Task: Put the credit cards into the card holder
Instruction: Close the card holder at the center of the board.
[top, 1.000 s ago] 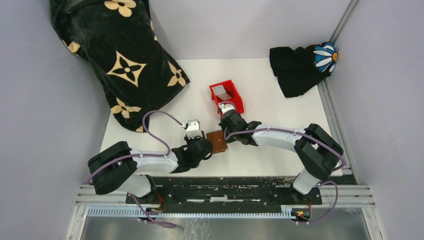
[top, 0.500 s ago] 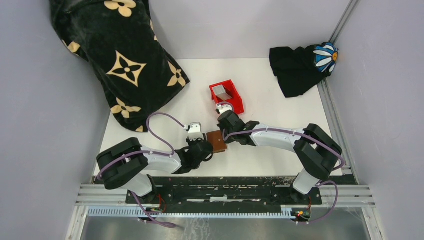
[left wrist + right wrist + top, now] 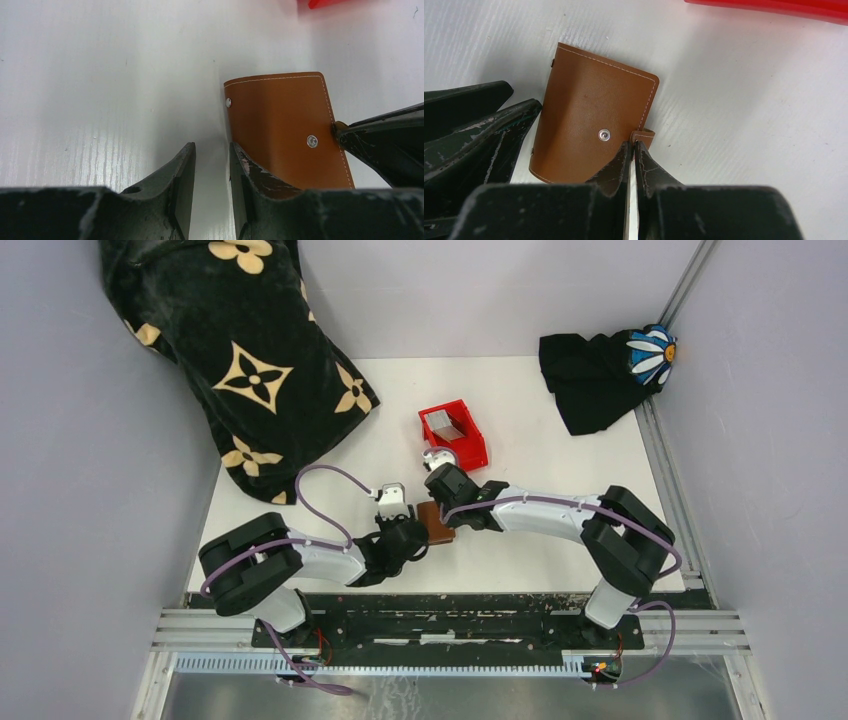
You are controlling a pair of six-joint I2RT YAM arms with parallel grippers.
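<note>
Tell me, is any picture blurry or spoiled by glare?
Left wrist view: the white table glares, and a soft shadow lies left of the card holder. Right wrist view: stitching crisp, the right hand close and dark. Top view: even light, nothing blurred.

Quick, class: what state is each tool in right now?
Left tool: open, holding nothing, its inner finger against the card holder edge.
Right tool: closed, pinching the card holder's snap tab.
</note>
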